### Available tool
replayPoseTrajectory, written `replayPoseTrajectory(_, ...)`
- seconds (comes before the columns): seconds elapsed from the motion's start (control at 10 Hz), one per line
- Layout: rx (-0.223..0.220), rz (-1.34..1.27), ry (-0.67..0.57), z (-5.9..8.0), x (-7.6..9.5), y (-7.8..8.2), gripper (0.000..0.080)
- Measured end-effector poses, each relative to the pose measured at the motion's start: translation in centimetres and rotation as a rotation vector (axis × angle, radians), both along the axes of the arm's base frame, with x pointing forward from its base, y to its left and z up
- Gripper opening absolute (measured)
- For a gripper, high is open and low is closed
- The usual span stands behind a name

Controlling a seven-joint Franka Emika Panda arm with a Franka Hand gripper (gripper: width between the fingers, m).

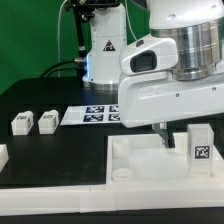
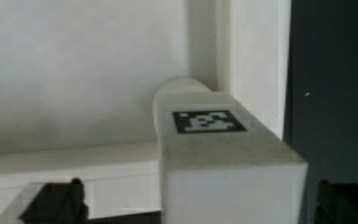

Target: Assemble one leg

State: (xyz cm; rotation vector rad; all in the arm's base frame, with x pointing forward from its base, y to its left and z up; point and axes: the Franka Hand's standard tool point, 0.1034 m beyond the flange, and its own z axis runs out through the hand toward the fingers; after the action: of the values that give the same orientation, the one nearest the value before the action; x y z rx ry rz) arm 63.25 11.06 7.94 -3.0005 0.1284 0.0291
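While upright, leg (image 1: 198,143) with tags on more than one side.

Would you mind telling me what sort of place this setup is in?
Likely a robotics lab bench: a black table carrying the marker board, tagged white legs, and a Franka arm.

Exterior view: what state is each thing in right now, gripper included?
upright leg: standing on the panel, not gripped; socket seating unclear.
gripper: open, fingers either side of the upright leg.
leftmost leg: lying loose on the table.
neighbouring leg: lying loose beside it.
panel: flat on the table.
marker board: flat on the table.
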Motion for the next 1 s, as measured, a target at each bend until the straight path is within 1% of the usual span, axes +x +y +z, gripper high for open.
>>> replayPoseTrajectory(0.1,0.0,-0.001,0.0,0.0,0.0,-0.03,0.0541)
replayPoseTrajectory(0.2,0.001,-0.097,0.014,0.0,-0.01,0.04,0.0404)
replayPoseTrajectory(0.3,0.001,-0.205,0.03,-0.01,-0.02,0.08,0.0404)
replayPoseTrajectory(0.4,-0.003,-0.319,0.046,-0.08,-0.06,-0.17,0.0294)
replayPoseTrajectory(0.5,-0.005,-0.399,0.058,-0.11,-0.08,-0.21,0.0294)
replayPoseTrajectory(0.8,0.01,-0.836,0.126,-0.21,-0.11,-0.54,0.0294)
replayPoseTrajectory(0.9,0.036,-0.999,0.137,-0.29,-0.25,-0.74,0.0294)
replayPoseTrajectory(1.0,0.06,-1.217,0.161,-0.35,-0.53,-0.66,0.0294)
